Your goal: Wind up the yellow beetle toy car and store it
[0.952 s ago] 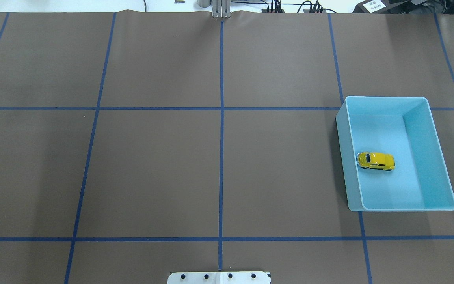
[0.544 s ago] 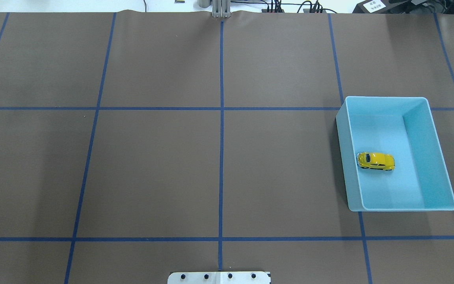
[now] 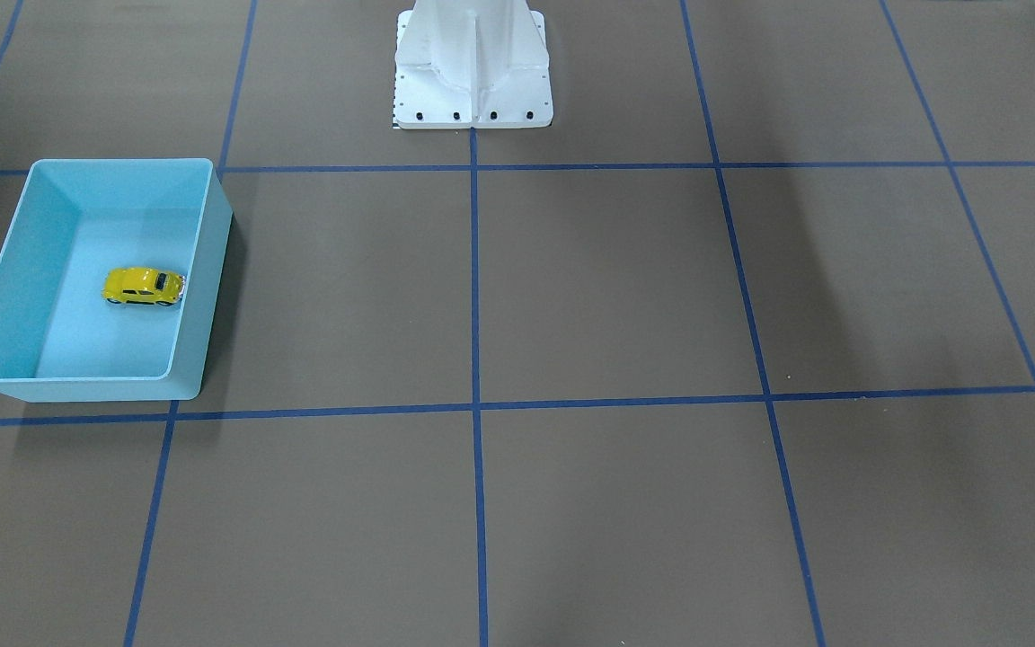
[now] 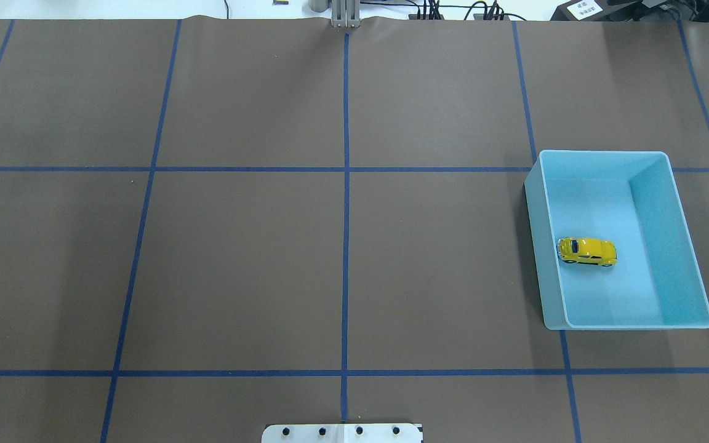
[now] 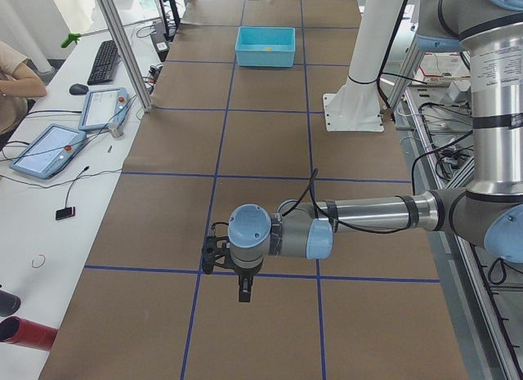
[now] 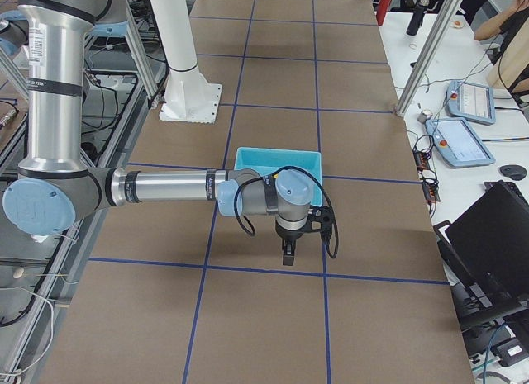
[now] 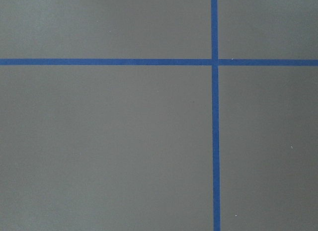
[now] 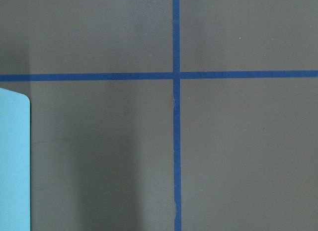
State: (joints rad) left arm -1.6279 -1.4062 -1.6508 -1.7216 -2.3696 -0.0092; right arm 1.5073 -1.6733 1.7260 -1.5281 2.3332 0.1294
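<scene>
The yellow beetle toy car (image 4: 586,251) stands on its wheels inside the light blue bin (image 4: 668,246), near the bin's wall toward the table's middle. It also shows in the front-facing view (image 3: 143,287) in the bin (image 3: 5,261). Neither gripper shows in the overhead or front-facing views. The left gripper (image 5: 240,292) hangs over bare table far from the bin, in the exterior left view. The right gripper (image 6: 287,256) hangs just in front of the bin (image 6: 277,159) in the exterior right view. I cannot tell whether either is open or shut.
The brown table cover carries a grid of blue tape lines (image 4: 346,215). The robot's white base (image 3: 473,67) stands at the table's edge. The bin's corner (image 8: 14,161) shows at the left of the right wrist view. An operator desk with tablets (image 5: 49,147) stands along one side of the table.
</scene>
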